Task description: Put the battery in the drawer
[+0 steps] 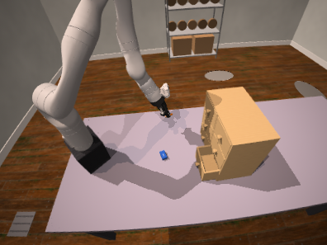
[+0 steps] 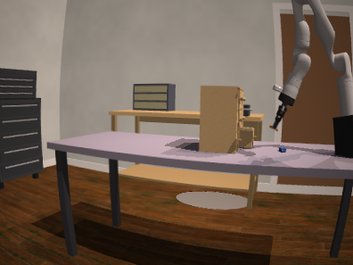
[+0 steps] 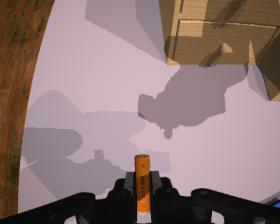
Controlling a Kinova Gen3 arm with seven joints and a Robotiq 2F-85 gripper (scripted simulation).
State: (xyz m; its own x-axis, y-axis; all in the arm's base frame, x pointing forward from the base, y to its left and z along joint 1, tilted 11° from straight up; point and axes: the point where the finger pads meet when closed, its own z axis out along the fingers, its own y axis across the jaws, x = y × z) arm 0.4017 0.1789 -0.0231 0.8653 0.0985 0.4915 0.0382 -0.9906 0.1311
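Note:
My gripper point(image 1: 166, 114) is shut on the AAA battery point(image 3: 143, 187), an orange and silver stick that juts out between the black fingers in the wrist view. I hold it in the air above the far side of the table, left of the small wooden chest point(image 1: 235, 132). The gripper also shows in the exterior view point(image 2: 276, 125), tilted toward the chest point(image 2: 221, 119). The chest's bottom right drawer point(image 1: 207, 162) stands pulled out, its tray open to the top. The other drawers look pushed in.
A small blue block point(image 1: 163, 154) lies on the table between the arm's black base point(image 1: 92, 153) and the chest. It also shows in the exterior view point(image 2: 282, 149). A shelf rack point(image 1: 194, 20) stands far behind the table.

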